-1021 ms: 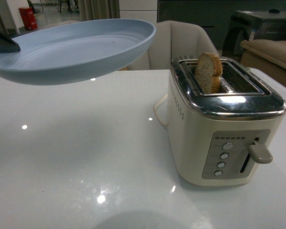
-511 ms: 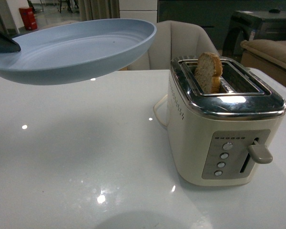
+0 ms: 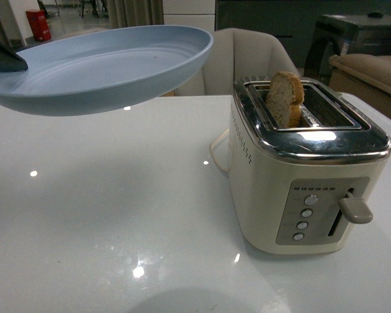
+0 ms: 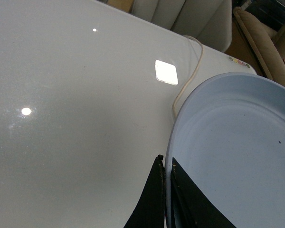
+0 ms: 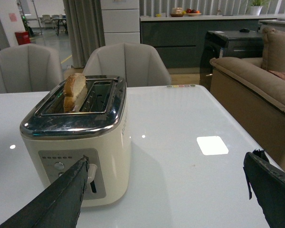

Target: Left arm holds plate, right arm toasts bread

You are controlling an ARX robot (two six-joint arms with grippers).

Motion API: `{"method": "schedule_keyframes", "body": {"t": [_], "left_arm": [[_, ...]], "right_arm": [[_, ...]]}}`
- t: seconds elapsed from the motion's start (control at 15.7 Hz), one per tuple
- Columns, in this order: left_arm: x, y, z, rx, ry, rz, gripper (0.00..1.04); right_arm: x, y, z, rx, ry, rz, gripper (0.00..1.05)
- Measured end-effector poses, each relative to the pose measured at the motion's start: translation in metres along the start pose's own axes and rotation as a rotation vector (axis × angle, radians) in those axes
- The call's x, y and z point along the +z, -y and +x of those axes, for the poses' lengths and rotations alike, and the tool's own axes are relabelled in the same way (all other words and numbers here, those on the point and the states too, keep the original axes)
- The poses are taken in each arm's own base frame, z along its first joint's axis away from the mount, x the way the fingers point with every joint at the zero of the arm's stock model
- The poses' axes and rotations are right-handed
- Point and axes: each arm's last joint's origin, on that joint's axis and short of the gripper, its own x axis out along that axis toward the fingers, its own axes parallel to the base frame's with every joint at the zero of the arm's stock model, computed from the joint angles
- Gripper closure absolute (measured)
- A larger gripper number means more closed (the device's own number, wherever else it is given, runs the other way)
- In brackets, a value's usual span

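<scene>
Pale blue round shallow plate [image 3: 104, 72]: no change over the last second. It sits at the same height and the same slight tilt, up in the air over the left part of the glossy white bench [image 3: 117, 215], well apart from the toaster. The black thin-fingered left hand [image 4: 166, 166] is clamped narrow on the plate's rim, one finger above and one below; the front view shows only a dark wedge of it at the far left edge. A cream cord [image 3: 215, 153] loops on the bench beside the cream-and-chrome two-slot toaster [image 3: 267, 189].

The light-brown slice of bread [image 3: 285, 98], crust darker, stands upright in the slot nearer the plate, its rounded end poking well above the chrome top, and it hasn't shifted either. The grey side lever [image 3: 355, 210] is in the same spot. Whether the bread is toasted I can't tell.

The black right hand [image 5: 166, 161] is spread wide and holds nothing. It faces the toaster's control panel, not touching it.

Judgement: a static pause, no progress in this stretch. The plate is parked and ready, and the next move belongs to the left hand, with the plate.
</scene>
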Motion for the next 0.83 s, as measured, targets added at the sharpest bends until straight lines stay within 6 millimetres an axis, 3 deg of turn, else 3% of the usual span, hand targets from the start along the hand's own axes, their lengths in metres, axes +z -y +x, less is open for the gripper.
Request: {"method": "schedule_keyframes", "body": {"t": [0.13,0.19,0.32,0.57,0.83], "left_arm": [[0.000,0.000,0.000,0.007,0.016,0.015,1.02],[0.000,0.002,0.001,0.107,0.155,0.132,1.02],[0.003,0.001,-0.004,0.213,0.200,0.254,1.02],[0.017,-0.007,-0.010,0.193,0.213,0.270,1.02],[0.009,-0.057,0.031,0.284,0.157,0.159,1.02]], "right_arm": [[0.000,0.000,0.000,0.000,0.000,0.000,0.06],[0.000,0.000,0.000,0.000,0.000,0.000,0.06],[0.000,0.000,0.000,0.000,0.000,0.000,0.06],[0.000,0.000,0.000,0.000,0.000,0.000,0.06],[0.000,0.000,0.000,0.000,0.000,0.000,0.06]]}}
